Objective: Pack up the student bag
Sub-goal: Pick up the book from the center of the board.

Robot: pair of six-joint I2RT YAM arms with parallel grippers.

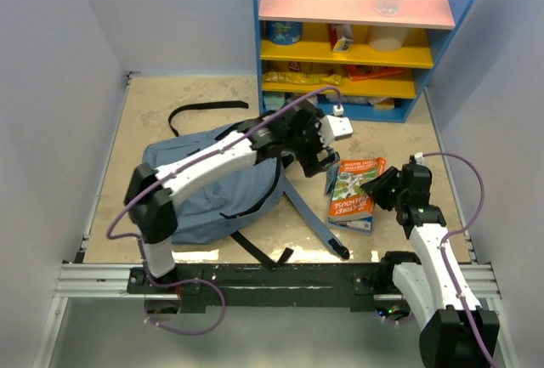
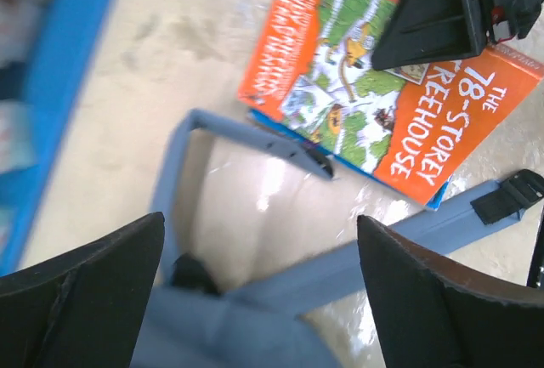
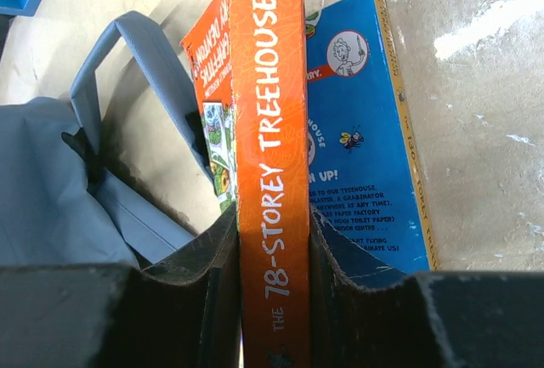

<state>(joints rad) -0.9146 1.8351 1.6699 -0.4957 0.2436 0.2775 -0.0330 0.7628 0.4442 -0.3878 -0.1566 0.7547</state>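
Backpack (image 1: 225, 202) is flopped on the counter (image 1: 170, 104) left of the middle and closer to the near edge, with the left arm stretched right across the top of it. One grey-blue shoulder strap (image 2: 255, 134) trails off toward the right and loops on the bare surface just next to the books.

Left pincer (image 2: 259, 249) hangs over that strap with its fingers spread wide apart and nothing between them, so it's not touching anything.

Right pincer (image 3: 272, 223) is clamped on the spine of the orange book (image 3: 270, 87), the "78-Storey Treehouse" one, a finger pressed on each side. That book sits on a blue book (image 3: 365, 147), which pokes out on the right in the wrist view. Can't tell if the orange one is actually off the blue one or just tipped up.

Both books are right of the backpack, toward the near right part of the counter. The colourful shelf (image 1: 357, 2) stands at the far right corner, well apart from all this.
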